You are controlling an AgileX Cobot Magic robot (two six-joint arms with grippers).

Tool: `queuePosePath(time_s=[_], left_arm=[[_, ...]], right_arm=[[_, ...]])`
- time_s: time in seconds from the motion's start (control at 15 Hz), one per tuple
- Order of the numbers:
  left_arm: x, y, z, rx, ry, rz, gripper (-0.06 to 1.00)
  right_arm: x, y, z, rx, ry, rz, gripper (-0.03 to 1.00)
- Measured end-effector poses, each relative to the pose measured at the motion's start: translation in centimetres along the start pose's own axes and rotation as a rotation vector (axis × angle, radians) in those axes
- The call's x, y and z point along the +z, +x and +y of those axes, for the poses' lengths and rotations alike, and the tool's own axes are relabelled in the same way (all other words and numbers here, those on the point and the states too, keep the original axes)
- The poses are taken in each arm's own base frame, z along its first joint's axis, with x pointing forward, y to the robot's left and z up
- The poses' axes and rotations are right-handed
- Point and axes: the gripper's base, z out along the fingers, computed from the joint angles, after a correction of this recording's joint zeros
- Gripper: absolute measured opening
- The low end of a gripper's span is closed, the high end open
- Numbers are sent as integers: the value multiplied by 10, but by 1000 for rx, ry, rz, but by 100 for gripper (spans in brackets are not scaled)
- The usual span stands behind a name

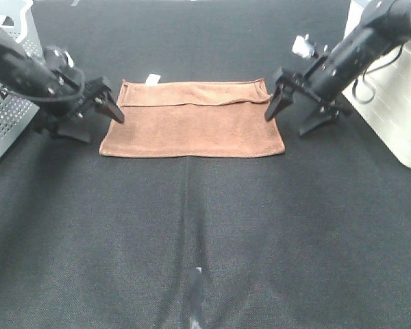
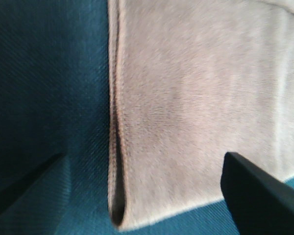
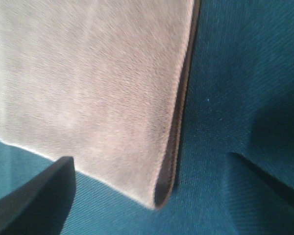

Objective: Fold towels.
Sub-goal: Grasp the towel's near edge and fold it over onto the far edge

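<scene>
A rust-brown rectangular terry towel (image 1: 192,123) lies flat on the black woven cloth table cover (image 1: 205,226), doubled over on itself. The upper layer's hem runs just short of the far hem, so a narrow strip of the lower layer shows along the far side. A small white tag (image 1: 152,79) sticks out from the towel's far edge, near its left corner. The left black two-fingered gripper (image 1: 96,122) sits at the towel's left short edge with its fingers spread wide apart and nothing between them. In its wrist view the left gripper (image 2: 144,156) straddles that edge, with one finger (image 2: 259,196) over the towel (image 2: 196,107) and the other out over the cover. The two layers meet there in a rounded fold at the corner. The right black two-fingered gripper (image 1: 294,115) mirrors it at the towel's right short edge, fingers likewise spread and empty. From its wrist the right gripper (image 3: 151,156) frames the layered side edge of the towel (image 3: 88,88), with one finger (image 3: 34,200) at the towel's side. Whether any fingertip touches the towel cannot be told. Left of the towel, beyond the left gripper, stands a grey perforated plastic basket (image 1: 3,123). Right of the towel, beyond the right gripper, stands a white plastic bin (image 1: 397,110). A crease in the cover runs from the towel's near edge toward the camera.
</scene>
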Motion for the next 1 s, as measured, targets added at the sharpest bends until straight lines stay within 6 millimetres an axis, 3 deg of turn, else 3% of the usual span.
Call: queuePosePath(time_s=[0.13, 0.33, 0.53, 0.8, 0.87, 0.93, 1.0], left_arm=[[9, 3, -2, 2, -1, 5, 78], [16, 5, -4, -11, 9, 2, 74], [26, 10, -14, -12, 24, 2, 61], [36, 18, -23, 19, 19, 19, 28], [38, 19, -22, 18, 16, 23, 16], [38, 19, -21, 18, 17, 30, 4], [36, 19, -22, 24, 17, 34, 3]], right_arm=[[12, 1, -7, 18, -6, 24, 76], [15, 1, -6, 32, -32, 21, 75], [20, 1, -7, 44, -54, 25, 64], [29, 2, -5, 44, -62, 41, 42], [33, 3, -3, 47, -68, 48, 33], [35, 4, -2, 62, -66, 53, 14], [36, 4, -3, 75, -65, 57, 3]])
